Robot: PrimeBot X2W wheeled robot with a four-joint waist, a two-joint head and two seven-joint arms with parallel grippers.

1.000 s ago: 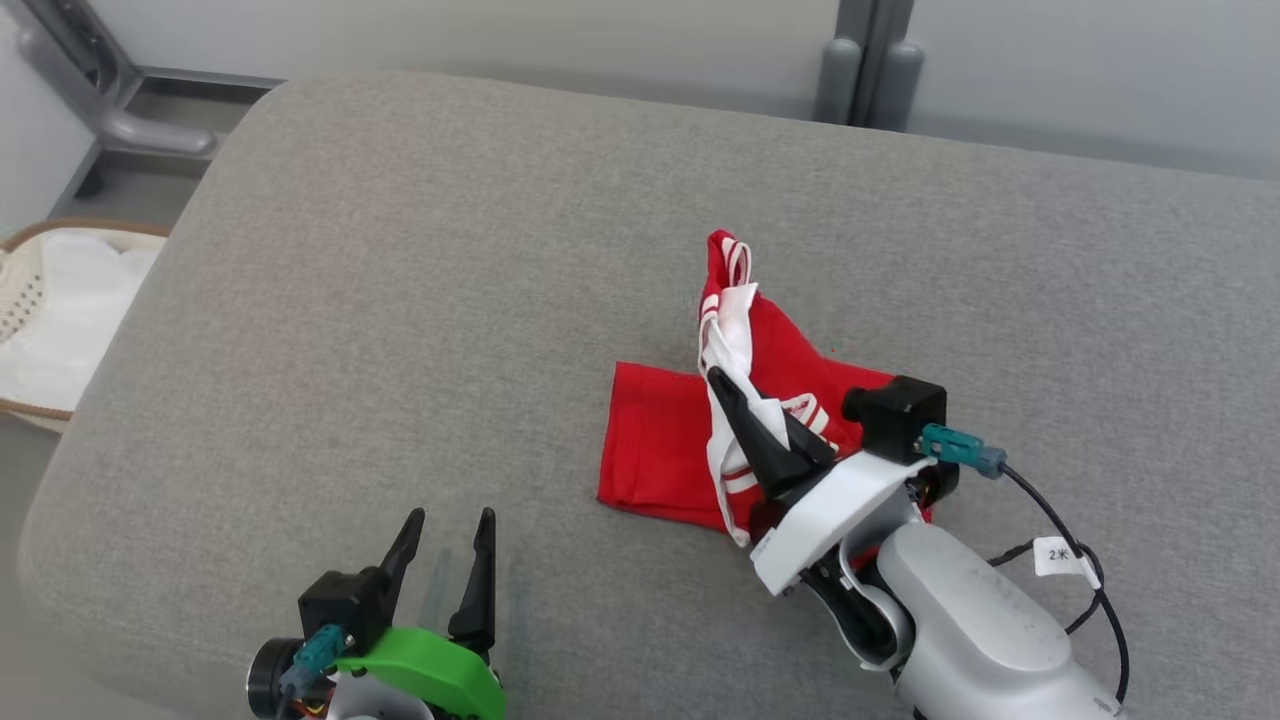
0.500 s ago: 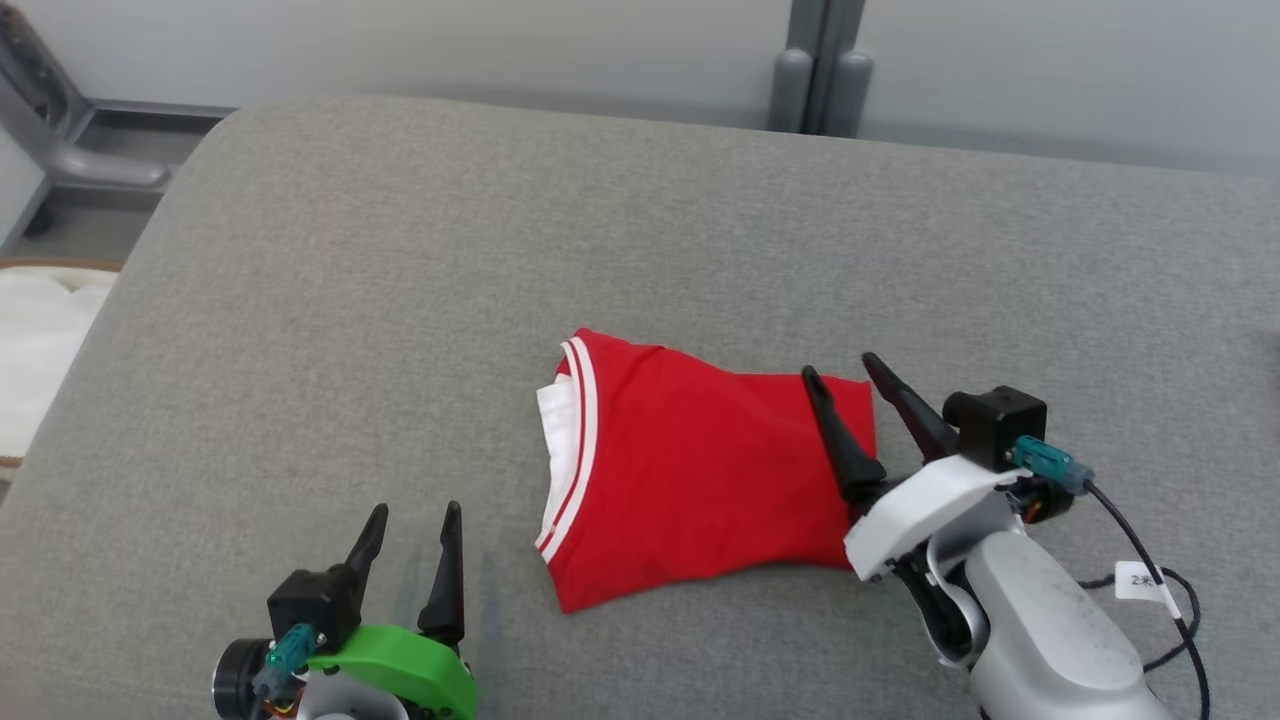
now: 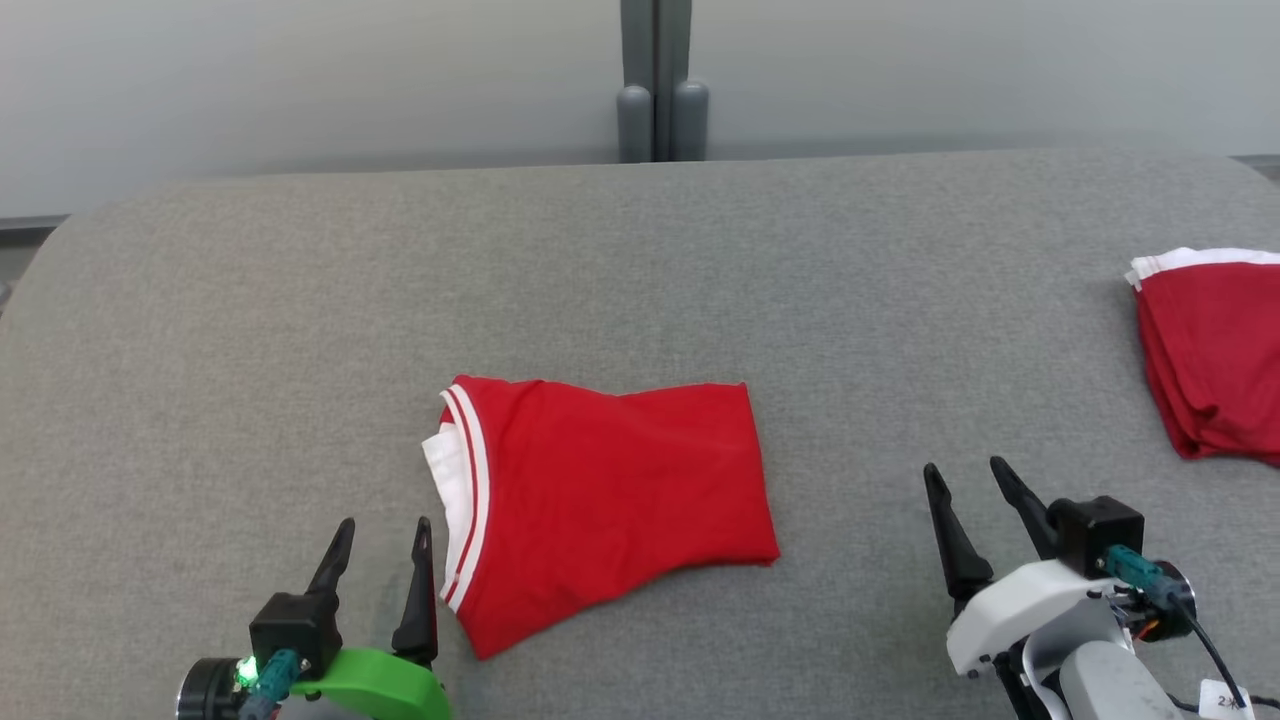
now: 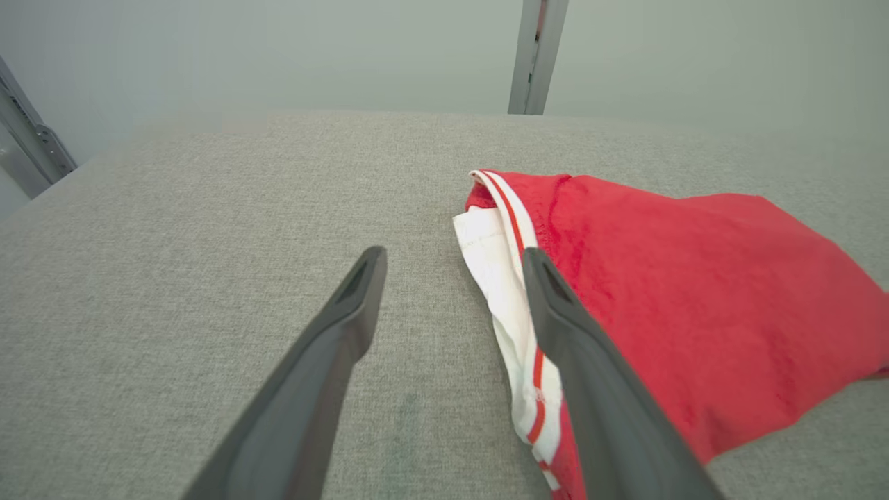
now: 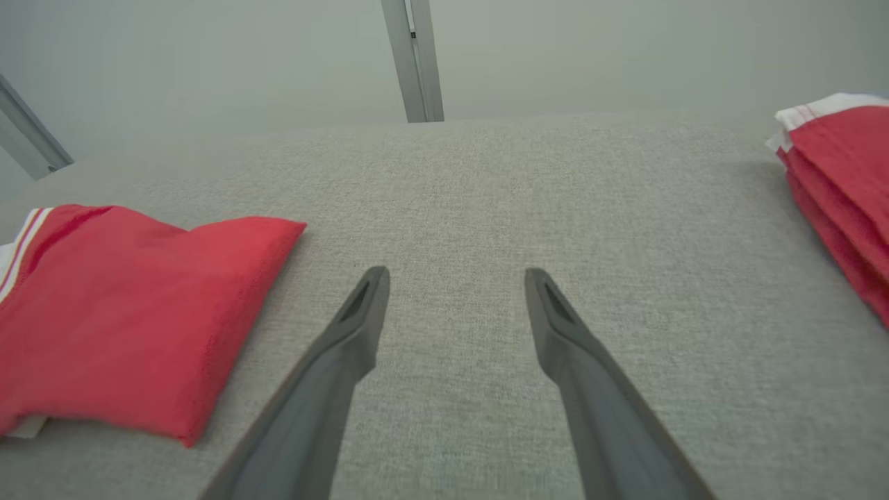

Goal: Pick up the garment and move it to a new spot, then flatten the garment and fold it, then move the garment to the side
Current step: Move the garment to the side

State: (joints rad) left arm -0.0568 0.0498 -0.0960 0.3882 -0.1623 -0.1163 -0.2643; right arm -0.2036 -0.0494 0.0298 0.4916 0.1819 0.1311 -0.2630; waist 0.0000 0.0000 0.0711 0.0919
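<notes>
A red garment (image 3: 610,490) with a white, red-striped edge lies folded flat on the grey padded table (image 3: 640,260), a little left of the middle. In the left wrist view the garment (image 4: 694,292) lies just right of my fingers, and in the right wrist view the garment (image 5: 132,305) lies to the left. My left gripper (image 3: 385,525) stands open close to the garment's striped left edge, holding nothing. Off to the right of the garment, my right gripper (image 3: 965,470) is open too, with nothing between its fingers.
A stack of folded red garments (image 3: 1215,350) rests at the table's right edge, also the stack (image 5: 840,187) at the right of the right wrist view. A grey post (image 3: 660,80) stands behind the table against a pale wall.
My right gripper let go of the garment, which dropped into a flat fold, and drew back to the right. The head camera swung right, bringing the red stack into view.
</notes>
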